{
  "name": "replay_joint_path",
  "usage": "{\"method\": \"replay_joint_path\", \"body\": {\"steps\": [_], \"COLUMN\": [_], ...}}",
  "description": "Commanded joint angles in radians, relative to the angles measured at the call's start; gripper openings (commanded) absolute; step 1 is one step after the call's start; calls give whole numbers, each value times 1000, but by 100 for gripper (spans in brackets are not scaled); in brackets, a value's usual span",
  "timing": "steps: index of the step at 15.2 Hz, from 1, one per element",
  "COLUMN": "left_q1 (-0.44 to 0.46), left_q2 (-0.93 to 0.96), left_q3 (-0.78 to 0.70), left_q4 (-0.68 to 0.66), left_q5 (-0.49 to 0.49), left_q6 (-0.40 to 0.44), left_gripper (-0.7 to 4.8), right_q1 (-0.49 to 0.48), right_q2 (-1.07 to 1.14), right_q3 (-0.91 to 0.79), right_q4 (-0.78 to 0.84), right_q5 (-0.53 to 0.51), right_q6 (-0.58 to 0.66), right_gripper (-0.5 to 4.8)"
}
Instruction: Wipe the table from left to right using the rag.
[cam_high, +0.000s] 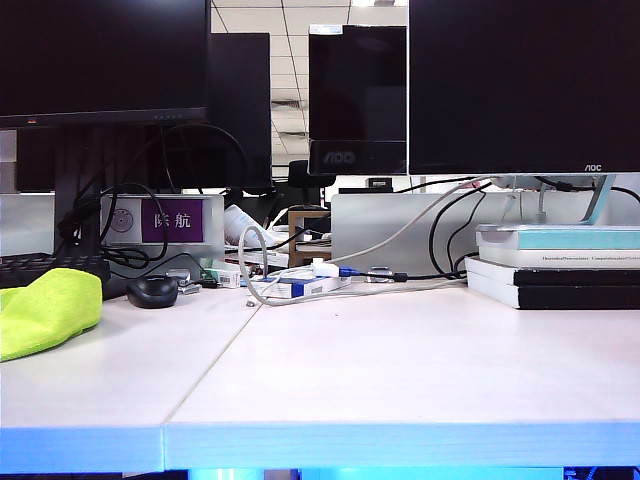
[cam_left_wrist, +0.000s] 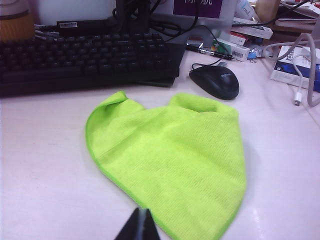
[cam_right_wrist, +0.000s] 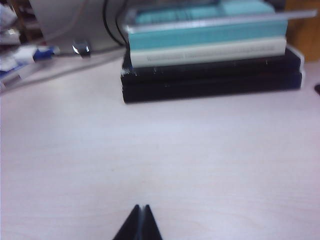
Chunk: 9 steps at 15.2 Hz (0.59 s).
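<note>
Exterior view: 1 rag (cam_high: 45, 310), 1 table (cam_high: 400, 370); both hands (cam_left_wrist: 140, 225) (cam_right_wrist: 140, 222) closed, empty.

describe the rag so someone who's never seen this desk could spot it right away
Start at the white table and go to its left end, in front of the black keyboard. The rag lies there beside a black mouse, the only bright lime-green, fuzzy thing among dark electronics.

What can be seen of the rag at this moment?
The rag is a bright lime-green microfibre cloth with a fuzzy weave and stitched hem. It lies loosely spread, roughly triangular, two corners humped up, on the left part of the white table, just in front of the black keyboard and mouse. The shut left gripper hovers at its near tip; nothing grips it.
</note>
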Motion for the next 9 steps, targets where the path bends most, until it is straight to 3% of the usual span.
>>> {"method": "replay_joint_path", "body": {"steps": [1,6,9], "left_q1": [-1,-1,-1], "left_q2": [-2,-2,-1], "left_q3": [-3,-3,54], "left_q4": [-8,-5,49], "left_q5": [4,3,-35], "left_q6": [3,2,-96], "left_gripper": [-4,-4,-4], "right_q1": [1,1,2], "right_q2": [-1,-1,-1], "right_q3": [6,6,60], "right_q4": [11,-40,64], "right_q5": [0,-2,-21], "right_q6": [3,3,129], "right_gripper": [-5,-5,-5]}}
